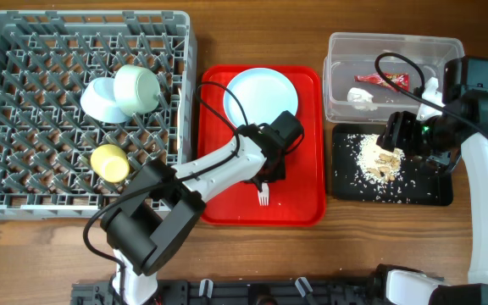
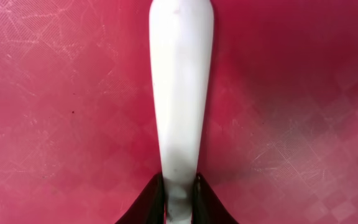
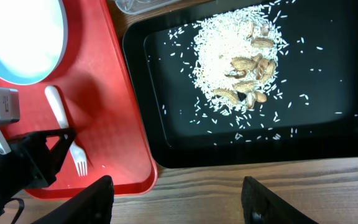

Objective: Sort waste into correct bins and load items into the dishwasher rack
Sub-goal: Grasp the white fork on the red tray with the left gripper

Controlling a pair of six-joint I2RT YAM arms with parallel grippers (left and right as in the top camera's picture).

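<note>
White plastic fork (image 3: 63,121) lies on the red serving tray (image 1: 305,196), and the left tool (image 2: 179,200) seems clamped on its handle. Next it needs a lift and a carry left to the large grey pegged plastic rack (image 1: 83,17). The right tool (image 3: 183,196) is partly open.

Brown wooden surface (image 1: 354,246) carrying grey pegged plastic rack (image 1: 32,119), red rectangular serving tray (image 1: 303,169), clear rectangular plastic tub (image 1: 337,76), shallow black tray (image 1: 430,186).
</note>
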